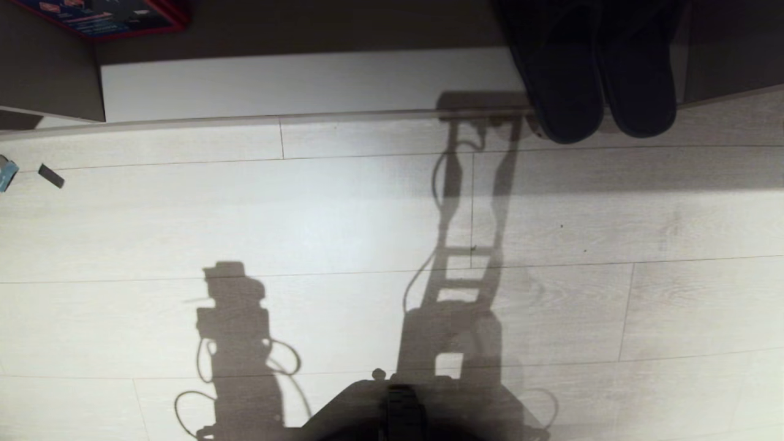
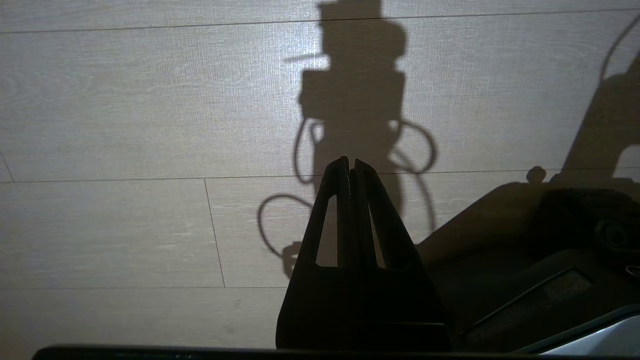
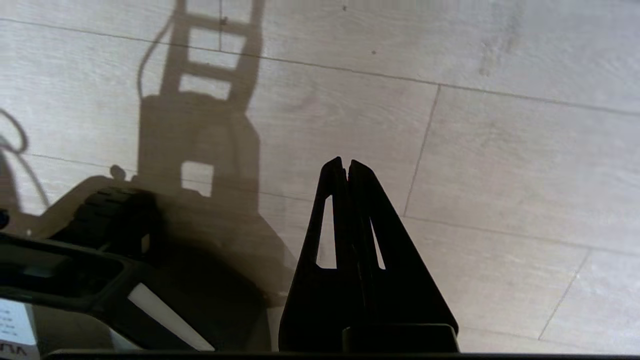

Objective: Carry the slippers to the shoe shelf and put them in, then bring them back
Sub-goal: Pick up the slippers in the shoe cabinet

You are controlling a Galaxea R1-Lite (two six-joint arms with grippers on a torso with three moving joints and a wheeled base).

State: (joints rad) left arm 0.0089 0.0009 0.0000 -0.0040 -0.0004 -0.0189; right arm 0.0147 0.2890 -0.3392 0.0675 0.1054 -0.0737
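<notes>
Lying side by side at the far right of the head view, two slippers [image 1: 597,73] rest on the pale base of the shoe shelf [image 1: 306,82], their rounded ends overhanging its front edge above the floor [image 1: 184,214]. Left gripper [image 2: 350,161]: fingers pressed together, holding nothing, above bare planks. Right gripper [image 3: 345,162]: fingers likewise pressed together and empty. One red-edged box [image 1: 110,15] sits at far left; two small scraps [image 1: 50,175] lie on the floor.
</notes>
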